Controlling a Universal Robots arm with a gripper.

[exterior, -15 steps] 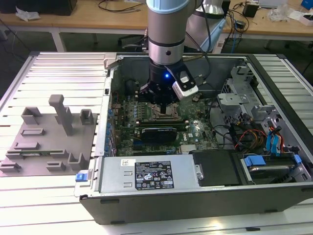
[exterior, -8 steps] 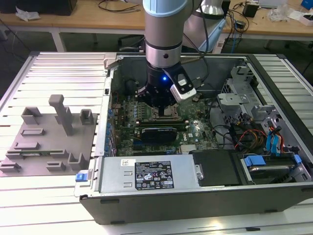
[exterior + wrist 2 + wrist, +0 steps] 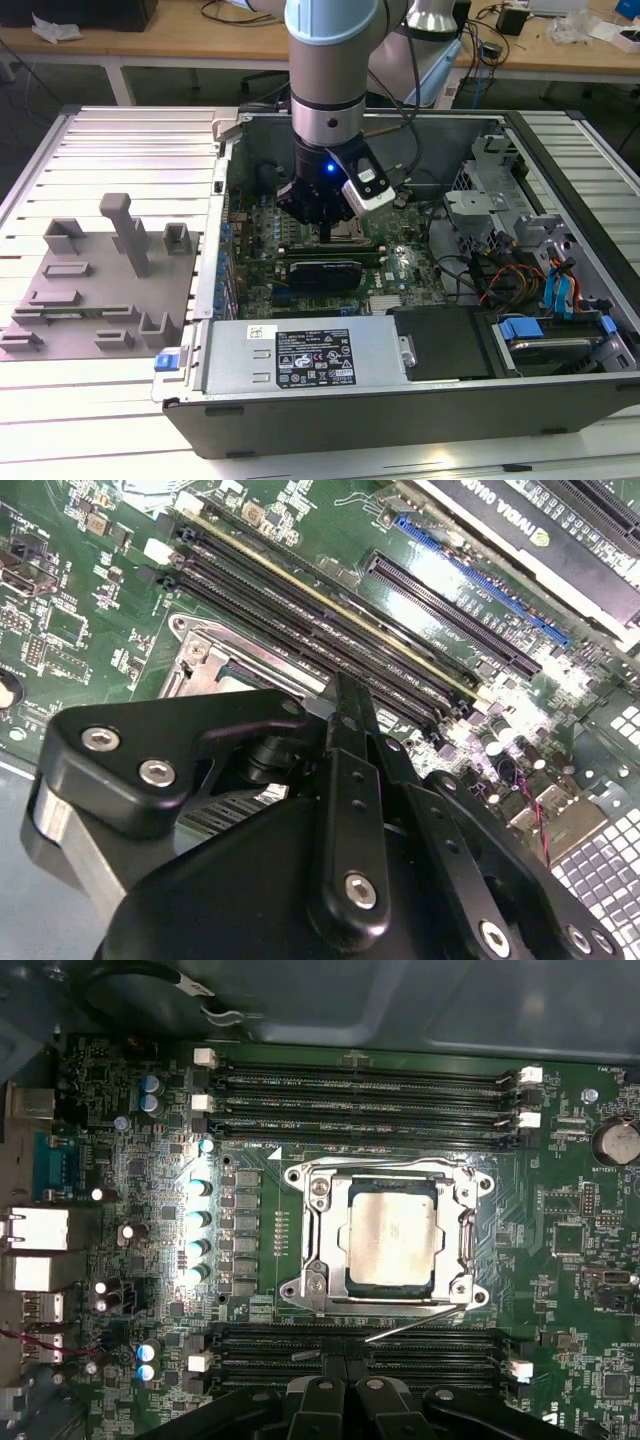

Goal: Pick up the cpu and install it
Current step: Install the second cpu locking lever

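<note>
One cpu (image 3: 392, 1234) sits in its socket (image 3: 312, 1192)

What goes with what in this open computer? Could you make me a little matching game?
Things:
1. cpu
2. pincer
3. grey holder tray
4. long dark card

Descriptions:
A. on the ribbed table outside the case
B. lying in the metal socket frame
C. hanging over the green board's socket
D. on the green board, nearer the power box than the socket

Pairs: 1-B, 2-C, 3-A, 4-D
</note>
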